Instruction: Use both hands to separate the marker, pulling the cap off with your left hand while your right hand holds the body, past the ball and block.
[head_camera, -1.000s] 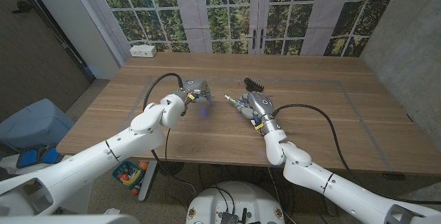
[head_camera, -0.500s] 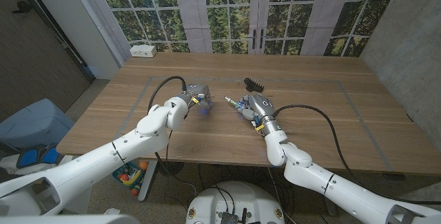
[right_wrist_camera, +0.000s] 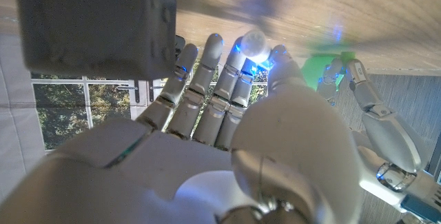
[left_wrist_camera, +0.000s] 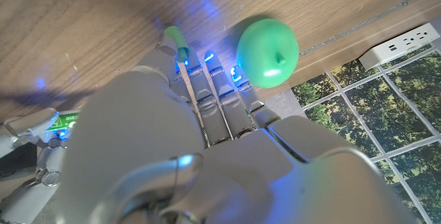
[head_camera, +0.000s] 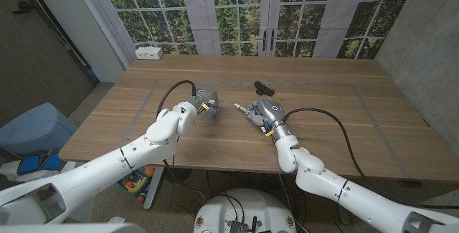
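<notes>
Here we see the left hand (head_camera: 204,102) and right hand (head_camera: 262,109) raised mid-table, facing. The right grips the marker (head_camera: 239,107), tip at nine o'clock; left grasp unclear.

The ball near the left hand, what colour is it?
Green. The ball shows best in the left wrist view, beside the left hand's fingers.

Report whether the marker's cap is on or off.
Off, apparently: the right hand holds the marker body, its pale end bare; the left hand, apart from it, holds a slim green cap.
</notes>
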You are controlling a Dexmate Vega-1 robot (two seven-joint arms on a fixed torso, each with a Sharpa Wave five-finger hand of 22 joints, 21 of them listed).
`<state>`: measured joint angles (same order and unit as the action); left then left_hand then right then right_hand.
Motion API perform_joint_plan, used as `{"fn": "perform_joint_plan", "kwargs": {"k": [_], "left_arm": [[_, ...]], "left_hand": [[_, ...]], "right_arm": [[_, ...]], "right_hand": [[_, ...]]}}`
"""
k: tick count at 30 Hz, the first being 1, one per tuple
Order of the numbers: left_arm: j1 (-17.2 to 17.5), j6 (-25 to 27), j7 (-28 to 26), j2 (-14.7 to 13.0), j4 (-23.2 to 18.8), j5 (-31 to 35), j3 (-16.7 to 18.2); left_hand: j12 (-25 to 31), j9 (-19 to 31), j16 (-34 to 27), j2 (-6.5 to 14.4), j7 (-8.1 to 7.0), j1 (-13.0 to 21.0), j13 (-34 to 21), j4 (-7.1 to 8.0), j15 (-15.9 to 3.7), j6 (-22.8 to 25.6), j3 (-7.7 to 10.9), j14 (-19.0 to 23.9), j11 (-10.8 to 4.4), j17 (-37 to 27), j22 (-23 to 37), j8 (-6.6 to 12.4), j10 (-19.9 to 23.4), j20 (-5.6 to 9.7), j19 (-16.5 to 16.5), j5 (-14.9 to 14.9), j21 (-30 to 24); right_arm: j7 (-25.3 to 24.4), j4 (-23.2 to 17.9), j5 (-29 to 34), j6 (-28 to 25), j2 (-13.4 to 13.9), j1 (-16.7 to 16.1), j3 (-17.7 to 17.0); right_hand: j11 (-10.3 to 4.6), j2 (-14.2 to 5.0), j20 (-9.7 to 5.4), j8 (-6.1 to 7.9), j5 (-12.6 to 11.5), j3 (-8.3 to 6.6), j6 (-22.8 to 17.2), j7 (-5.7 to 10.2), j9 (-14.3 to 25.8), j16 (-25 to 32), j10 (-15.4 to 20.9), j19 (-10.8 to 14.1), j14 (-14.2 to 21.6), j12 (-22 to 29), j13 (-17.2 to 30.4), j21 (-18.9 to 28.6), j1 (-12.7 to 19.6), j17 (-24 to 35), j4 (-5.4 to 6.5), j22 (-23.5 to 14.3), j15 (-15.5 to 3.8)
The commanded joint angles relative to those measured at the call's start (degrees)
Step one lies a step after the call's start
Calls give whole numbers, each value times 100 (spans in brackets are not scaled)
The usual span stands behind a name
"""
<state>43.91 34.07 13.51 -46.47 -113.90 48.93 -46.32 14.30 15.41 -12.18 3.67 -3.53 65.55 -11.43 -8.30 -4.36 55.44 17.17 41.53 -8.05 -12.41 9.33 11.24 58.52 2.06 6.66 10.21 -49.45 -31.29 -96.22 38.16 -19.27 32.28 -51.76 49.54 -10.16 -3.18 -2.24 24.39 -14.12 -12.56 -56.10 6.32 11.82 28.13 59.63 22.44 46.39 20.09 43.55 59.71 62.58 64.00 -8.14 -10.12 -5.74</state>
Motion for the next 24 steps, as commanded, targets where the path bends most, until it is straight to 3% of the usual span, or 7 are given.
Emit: {"fn": "perform_joint_plan", "kwargs": {"k": [1,6,7,10,13,16,24], "left_arm": [[-24,133,371,9,-84,415,-65],[25,156,469,5,-143,475,-5],[34,160,486,5,-154,479,10],[83,133,457,-9,-183,455,75],[158,90,348,-21,-220,386,167],[237,29,192,-40,-255,298,265],[511,-215,-407,-97,-358,-163,635]], "left_hand": [[-311,-157,138,-250,-50,-599,31,102,-878,-481,-298,-461,-408,102,25,-96,-257,103,-118,2,334],[-411,-316,177,-456,-163,-1144,22,196,-748,-1050,-622,-1137,-396,142,37,-89,-1272,-111,-262,25,717],[-400,-337,169,-493,-174,-1221,21,204,-738,-1180,-670,-1215,-374,150,39,-101,-1377,-163,-278,29,775],[-423,-387,161,-535,-236,-1485,23,255,-589,-1565,-792,-1495,-157,160,46,-112,-1851,-293,-348,44,967],[-440,-430,161,-537,-275,-1668,27,263,-446,-2194,-858,-1802,-23,174,55,-141,-2466,-380,-432,61,1177],[-431,-450,183,-495,-329,-1823,29,283,-291,-2720,-891,-2136,122,179,61,-164,-2941,-472,-481,58,1328],[-429,-471,166,-309,-334,-2249,32,393,-60,-3716,-915,-2634,395,164,75,-151,-3954,-636,-661,38,1643]], "right_arm": [[551,-178,268,-477,70,63,88],[738,-269,283,-567,115,81,100],[751,-275,276,-573,116,81,95],[949,-347,240,-618,158,108,93],[1014,-369,89,-468,211,107,37],[1049,-364,-137,-204,274,102,-50],[970,-263,-542,301,317,58,-223]], "right_hand": [[-5,260,-77,-463,67,-50,902,168,-54,-616,-622,-166,-333,-385,-124,-142,-497,-468,47,2,-633],[-31,487,107,-892,-260,124,1726,177,-30,-1057,-1315,-314,-758,-815,-240,-352,-1108,-792,260,-1,-612],[65,533,153,-1022,-359,195,1997,158,-21,-1178,-1743,-368,-921,-963,-314,-427,-1278,-888,326,-4,-580],[203,634,274,-1284,-520,344,2668,-39,-9,-1452,-2379,-583,-1367,-1012,-459,-624,-1540,-1129,413,-3,-468],[360,671,406,-1368,-583,566,3136,-149,1,-1583,-2946,-732,-1720,-1002,-585,-800,-1984,-1315,616,-2,-328],[545,524,545,-1380,-538,731,3526,-281,4,-1662,-3489,-964,-2187,-998,-728,-1024,-2482,-1465,874,0,-162],[724,334,639,-1352,-362,820,3726,-321,-1,-1687,-3787,-1176,-2512,-993,-864,-1229,-2901,-1589,1084,7,5]]}}
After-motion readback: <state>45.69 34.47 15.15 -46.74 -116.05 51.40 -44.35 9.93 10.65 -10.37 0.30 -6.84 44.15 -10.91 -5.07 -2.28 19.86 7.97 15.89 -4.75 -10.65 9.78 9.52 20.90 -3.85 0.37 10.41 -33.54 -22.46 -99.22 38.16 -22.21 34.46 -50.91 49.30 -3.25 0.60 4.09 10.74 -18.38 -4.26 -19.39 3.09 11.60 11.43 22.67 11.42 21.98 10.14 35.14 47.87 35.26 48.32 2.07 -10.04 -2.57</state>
